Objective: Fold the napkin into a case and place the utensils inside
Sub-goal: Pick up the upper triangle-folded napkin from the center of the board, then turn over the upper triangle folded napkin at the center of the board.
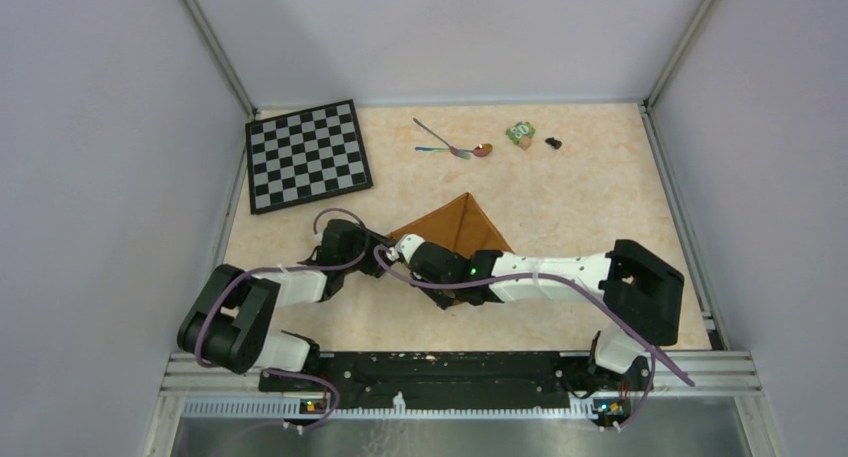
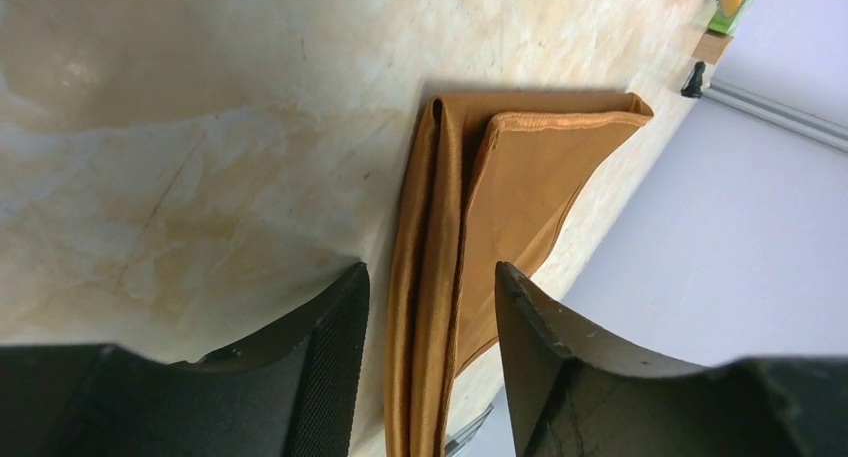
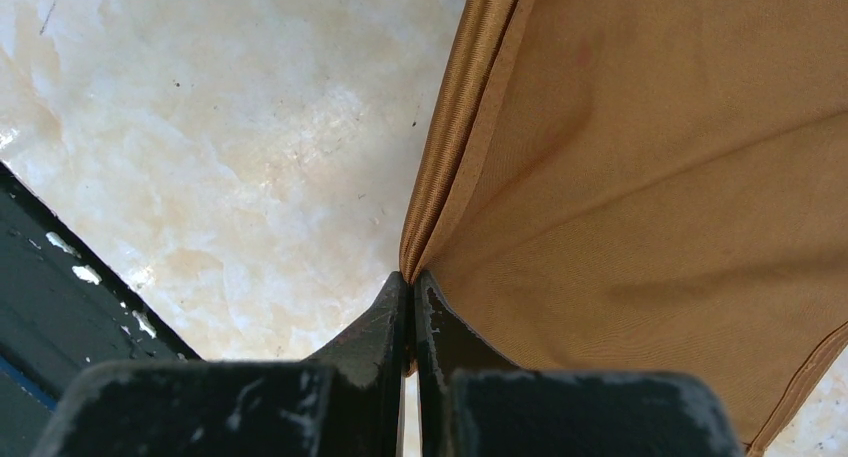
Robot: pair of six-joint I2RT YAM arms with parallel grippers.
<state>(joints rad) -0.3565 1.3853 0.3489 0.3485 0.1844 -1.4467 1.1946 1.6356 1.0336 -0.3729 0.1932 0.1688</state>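
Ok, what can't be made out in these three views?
- Top view: near part of the napkin hidden under the right arm.
- Top view: black bit beside the green block, too small to identify.
- Left wrist: napkin's lower end cut off by the bottom edge.
- Right wrist: utensils out of frame.

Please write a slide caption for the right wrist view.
Right gripper, jaws shut, pinches the napkin at its edge over the table.

One napkin (image 1: 460, 227), two utensils (image 1: 455, 149) (one spoon (image 1: 478, 150)), one chessboard (image 1: 307, 155), one block (image 1: 519, 132)
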